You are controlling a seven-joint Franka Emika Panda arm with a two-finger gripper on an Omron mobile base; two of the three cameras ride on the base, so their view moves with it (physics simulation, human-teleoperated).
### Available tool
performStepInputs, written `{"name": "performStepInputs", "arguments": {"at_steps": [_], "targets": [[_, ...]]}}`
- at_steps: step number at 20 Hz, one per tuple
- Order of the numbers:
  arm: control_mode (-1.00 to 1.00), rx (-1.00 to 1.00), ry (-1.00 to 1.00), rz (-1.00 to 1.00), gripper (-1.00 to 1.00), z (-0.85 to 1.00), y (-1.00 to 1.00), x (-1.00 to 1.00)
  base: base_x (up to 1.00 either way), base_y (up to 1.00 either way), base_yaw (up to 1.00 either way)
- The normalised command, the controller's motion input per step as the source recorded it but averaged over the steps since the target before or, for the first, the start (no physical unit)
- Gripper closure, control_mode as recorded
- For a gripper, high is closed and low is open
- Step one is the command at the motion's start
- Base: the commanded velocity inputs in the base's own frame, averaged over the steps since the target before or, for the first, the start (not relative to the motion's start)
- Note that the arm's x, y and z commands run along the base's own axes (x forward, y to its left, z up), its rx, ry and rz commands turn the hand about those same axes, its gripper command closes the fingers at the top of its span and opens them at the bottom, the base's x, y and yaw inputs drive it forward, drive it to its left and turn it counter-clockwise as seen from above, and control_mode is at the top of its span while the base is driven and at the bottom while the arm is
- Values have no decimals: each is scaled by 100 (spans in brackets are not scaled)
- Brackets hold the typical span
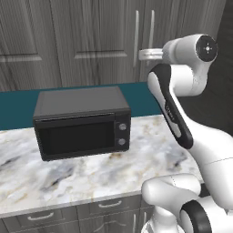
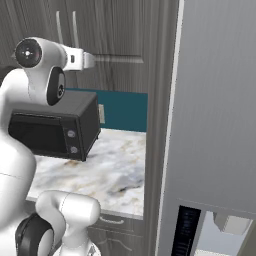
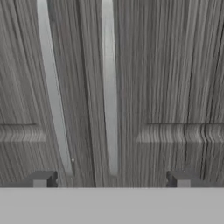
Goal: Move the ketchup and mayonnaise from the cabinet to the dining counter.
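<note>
The cabinet (image 1: 91, 41) has both grey wood-grain doors closed, so the ketchup and mayonnaise are hidden. The dining counter is out of view. My gripper (image 3: 111, 179) is open, its two dark fingertips (image 3: 41, 178) set wide apart and holding nothing. It faces the cabinet (image 3: 175, 65) head-on and close. The two vertical silver bar handles, left (image 3: 52, 87) and right (image 3: 109, 87), stand between the fingertips. From the left base view the gripper (image 1: 142, 54) is level with the lower part of the handles (image 1: 136, 38), high above the counter. In the right base view the gripper (image 2: 92, 61) points at the cabinet (image 2: 120, 40).
A black microwave (image 1: 82, 120) sits on the marble counter (image 1: 91, 173) below the cabinet, with a teal backsplash (image 1: 13, 109) behind it and grey drawers (image 1: 109, 207) underneath. A tall grey appliance panel (image 2: 215, 100) walls off the right side.
</note>
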Motion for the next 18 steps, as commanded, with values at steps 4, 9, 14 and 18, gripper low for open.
{"name": "performStepInputs", "arguments": {"at_steps": [4,9,14,18], "targets": [[-100,2,0,0,-100,0,0,37,0,0,0],[-100,2,0,0,-100,0,0,41,0,0,0],[-100,0,0,0,-100,-9,0,44,0,0,0],[-100,0,0,0,-100,-12,0,47,0,0,0]]}}
